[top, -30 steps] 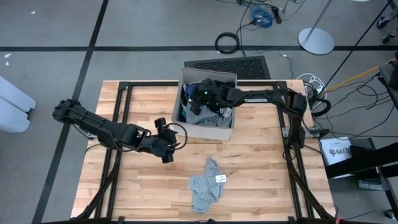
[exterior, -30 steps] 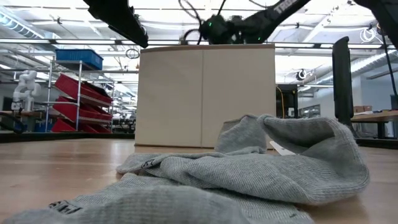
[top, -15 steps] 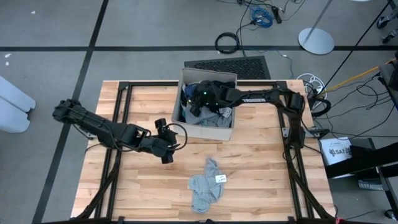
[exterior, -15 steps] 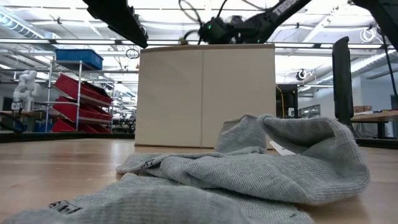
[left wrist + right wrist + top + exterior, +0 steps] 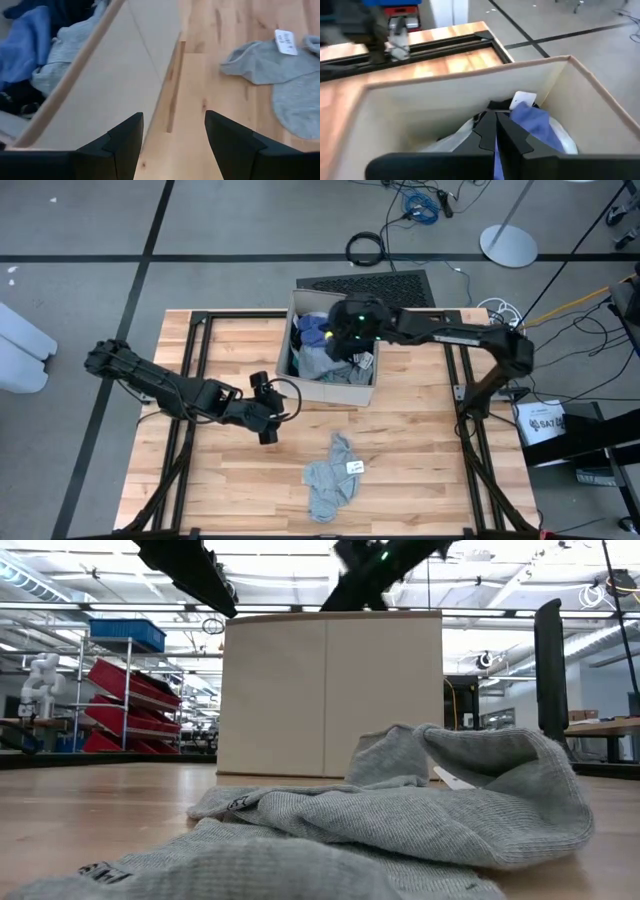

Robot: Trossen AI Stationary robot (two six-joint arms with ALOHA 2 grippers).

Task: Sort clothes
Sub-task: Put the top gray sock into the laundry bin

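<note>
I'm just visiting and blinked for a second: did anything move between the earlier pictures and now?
The right gripper moved: shut, it rose from inside the beige box and drew back toward its own side, above the clothes in the box. Whether it holds any fabric cannot be told. The left gripper, open beside the box, and the grey garment on the table stayed put.

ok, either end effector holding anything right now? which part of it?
Left end effector is open and empty, beside the beige box. Right end effector is shut above the clothes in the box; whether fabric is pinched between its fingers cannot be told.
</note>
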